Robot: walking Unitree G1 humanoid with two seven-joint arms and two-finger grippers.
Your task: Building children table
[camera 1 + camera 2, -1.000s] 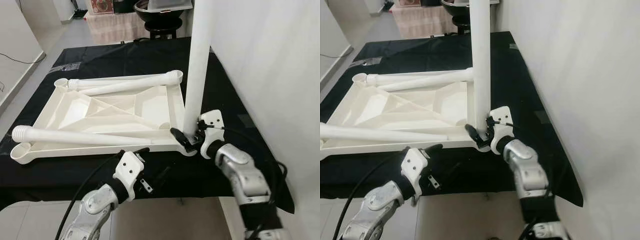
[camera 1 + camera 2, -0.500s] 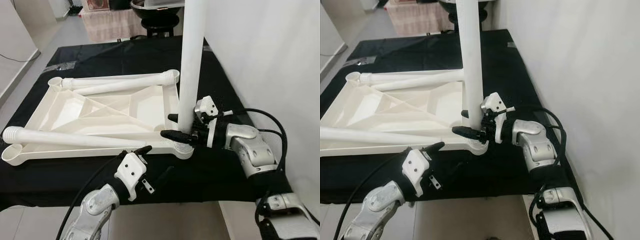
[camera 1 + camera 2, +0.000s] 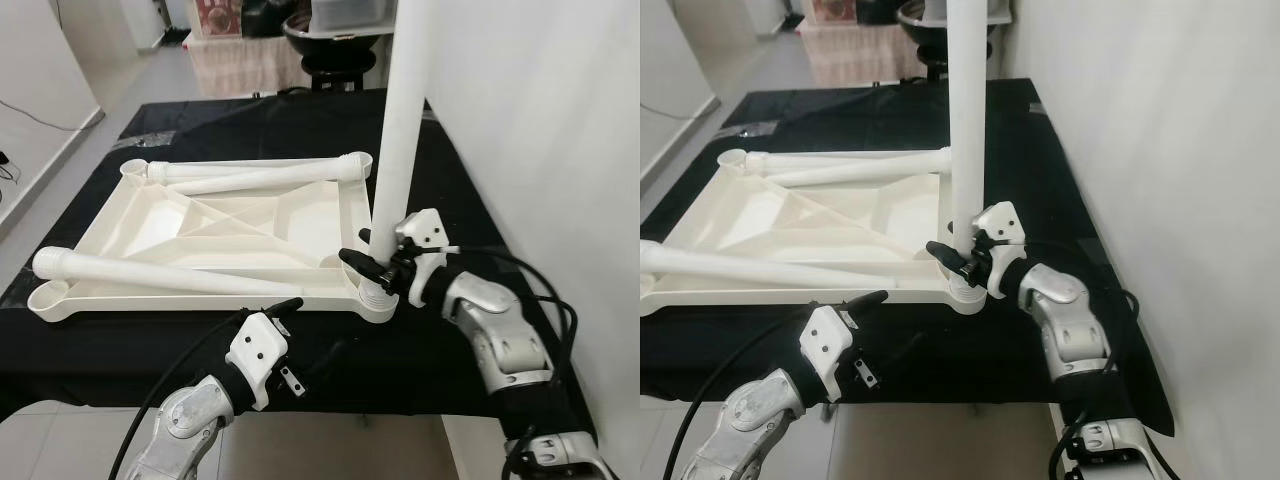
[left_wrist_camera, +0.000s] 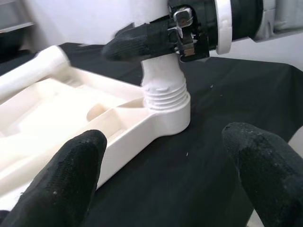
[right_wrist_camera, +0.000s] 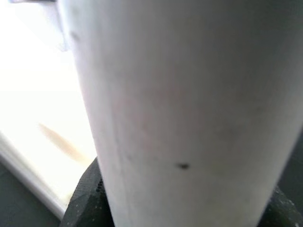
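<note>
A white tabletop [image 3: 200, 225] lies upside down on the black-covered table [image 3: 240, 120]. One white leg [image 3: 400, 130] stands upright in the near right corner socket [image 4: 165, 106], its thread showing above the rim. My right gripper [image 3: 368, 262] is shut on the base of this leg, which is close before the right wrist camera [image 5: 180, 104]. Two loose legs [image 3: 260, 172] lie along the far edge, and another [image 3: 170, 275] lies slanted across the near side. My left gripper [image 4: 165, 161] hangs open at the table's front edge, short of the socket, with nothing between its fingers [image 4: 61, 175].
A white wall [image 3: 540, 150] runs close along the right side of the table and my right arm. A dark stool [image 3: 340, 50] and a covered bench stand beyond the far edge. Pale floor [image 3: 60, 150] lies to the left.
My right forearm has swung from level at the right down toward the table's front, its gripper staying around the leg's base. The camera has shifted slightly. The left gripper keeps its place.
</note>
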